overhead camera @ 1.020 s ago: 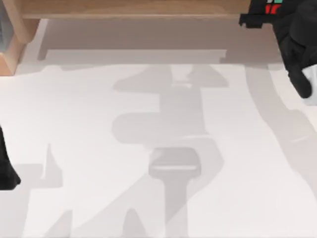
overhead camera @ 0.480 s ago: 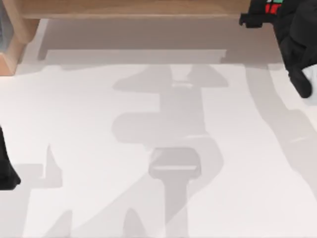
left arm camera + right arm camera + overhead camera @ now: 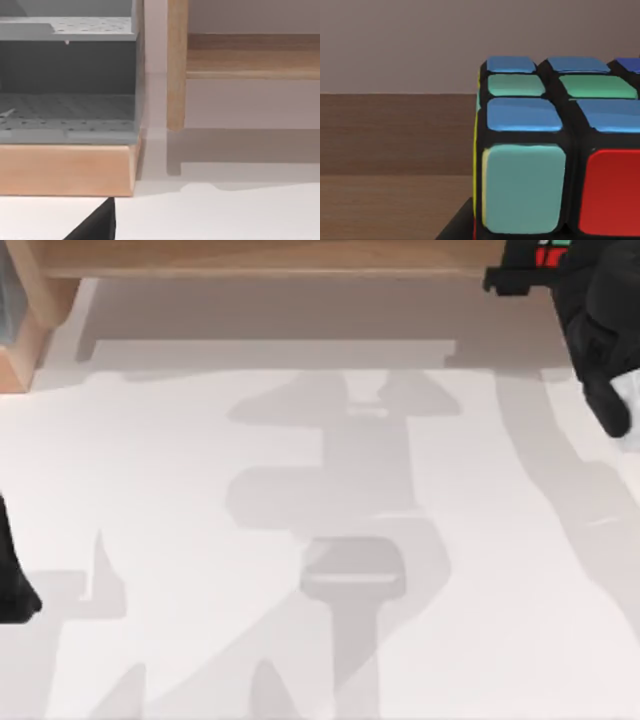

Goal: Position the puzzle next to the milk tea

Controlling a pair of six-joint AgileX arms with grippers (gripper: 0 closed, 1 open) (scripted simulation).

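While almost nothing has moved, the right gripper (image 3: 545, 265) seems closed on the puzzle (image 3: 555, 150), so no placing yet.

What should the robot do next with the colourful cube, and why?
Probably keep the right gripper closed around the puzzle and carry it towards the milk tea. In the top view that gripper sits at the far right corner by the wooden shelf, with the cube's red and green stickers just beyond it. The right wrist view has the cube very near. No milk tea is visible, so placing comes later.
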